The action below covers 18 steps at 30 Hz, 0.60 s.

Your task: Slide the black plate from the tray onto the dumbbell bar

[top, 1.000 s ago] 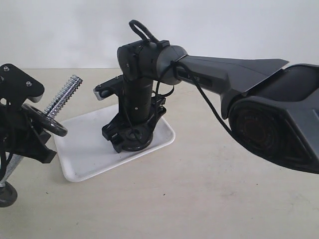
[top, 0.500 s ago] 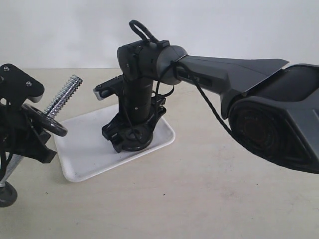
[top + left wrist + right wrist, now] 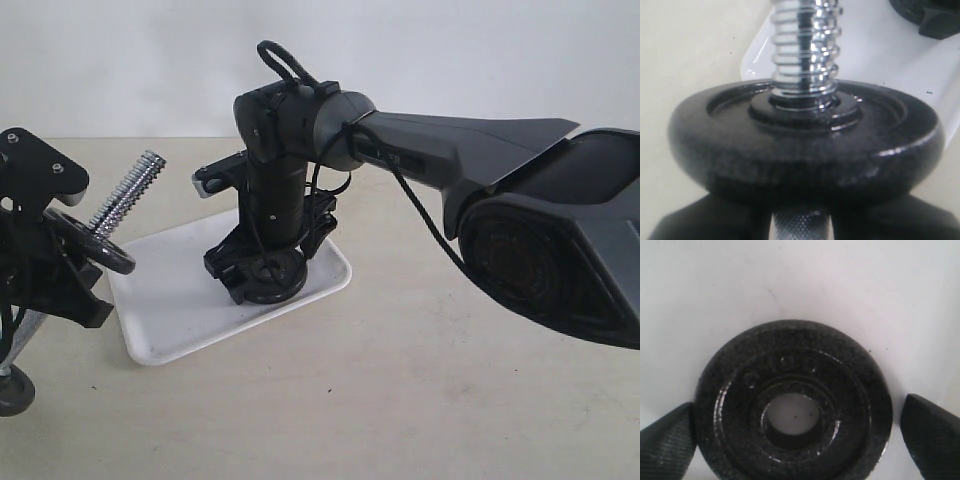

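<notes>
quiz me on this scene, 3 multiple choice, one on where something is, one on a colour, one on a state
1. Where does the black plate lie?
A) on the tray
B) on a shelf
C) on the floor

2. What colour is the threaded end of the dumbbell bar?
A) red
B) chrome silver
C) black

3. How do the jaws of the right gripper stand?
A) shut on the plate
B) shut on nothing
C) open, one on each side of the plate

Answers:
1 A, the tray's white surface shows around the plate and through its hole.
2 B, the spiral thread shines silver.
3 C, a gap shows between one jaw and the plate's rim in the right wrist view.
</notes>
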Each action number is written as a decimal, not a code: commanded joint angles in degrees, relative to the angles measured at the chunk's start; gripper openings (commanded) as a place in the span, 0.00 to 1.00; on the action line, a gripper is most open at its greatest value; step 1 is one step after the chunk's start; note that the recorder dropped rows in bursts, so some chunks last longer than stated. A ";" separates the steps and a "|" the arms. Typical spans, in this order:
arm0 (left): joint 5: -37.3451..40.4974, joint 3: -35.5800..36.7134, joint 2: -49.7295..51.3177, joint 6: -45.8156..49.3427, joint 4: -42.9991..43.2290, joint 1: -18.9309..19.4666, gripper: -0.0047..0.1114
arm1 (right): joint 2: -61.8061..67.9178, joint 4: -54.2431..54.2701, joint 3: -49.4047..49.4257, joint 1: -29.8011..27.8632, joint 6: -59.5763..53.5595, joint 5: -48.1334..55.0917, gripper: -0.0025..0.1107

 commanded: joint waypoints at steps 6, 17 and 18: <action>-28.50 -1.85 -2.27 0.61 2.26 0.10 0.08 | 0.98 1.22 0.37 -0.18 0.18 0.89 0.95; -28.49 -1.85 -2.27 0.61 2.13 0.10 0.08 | 0.98 6.83 0.37 -0.18 -1.89 0.57 0.95; -28.49 -1.85 -2.27 0.61 2.13 0.10 0.08 | 0.98 6.83 0.37 -0.18 -2.02 0.31 0.95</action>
